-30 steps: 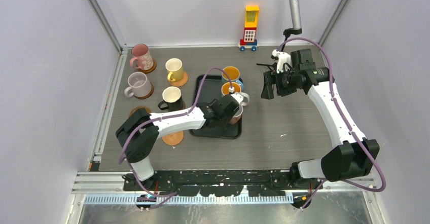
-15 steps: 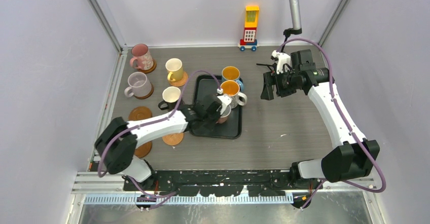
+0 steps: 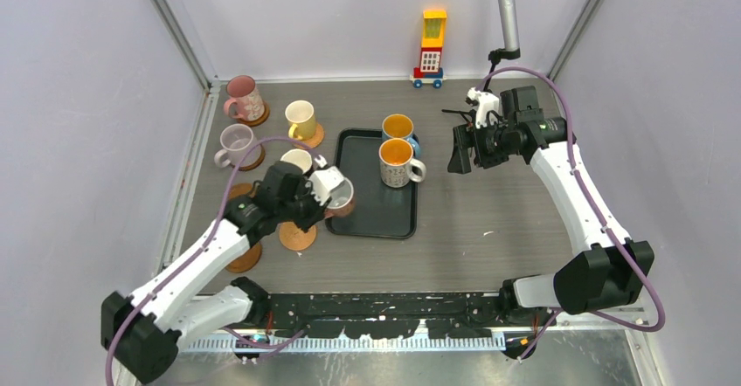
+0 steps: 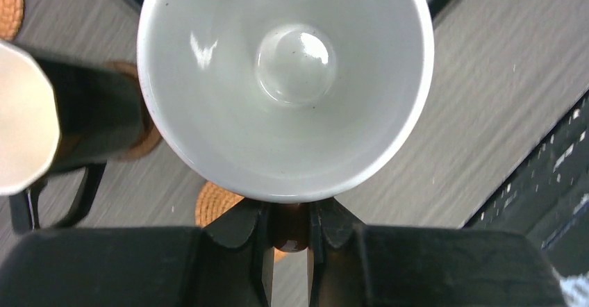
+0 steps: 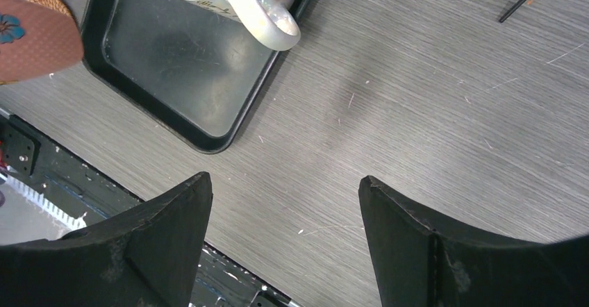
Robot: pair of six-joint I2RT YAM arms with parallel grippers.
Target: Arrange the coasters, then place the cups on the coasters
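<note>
At the left edge of the tray [image 3: 371, 222], your left gripper [image 4: 288, 227] pinches the salmon mug [image 4: 285, 78] by its handle. Your right gripper [image 5: 283, 182] gapes wide, empty.

Grey wood-grain table [image 3: 489, 229]: black tray [image 3: 376, 216] at centre, toy block tower [image 3: 431, 50] at far edge, coasters [image 3: 297, 237] on left.

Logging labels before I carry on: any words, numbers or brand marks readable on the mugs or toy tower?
No text reads clearly in any view.
white-patterned mug: dark marks on its side, too blurred to read.
toy block tower: a grid panel, no legible characters.
salmon mug: a blue flower, no lettering.
</note>
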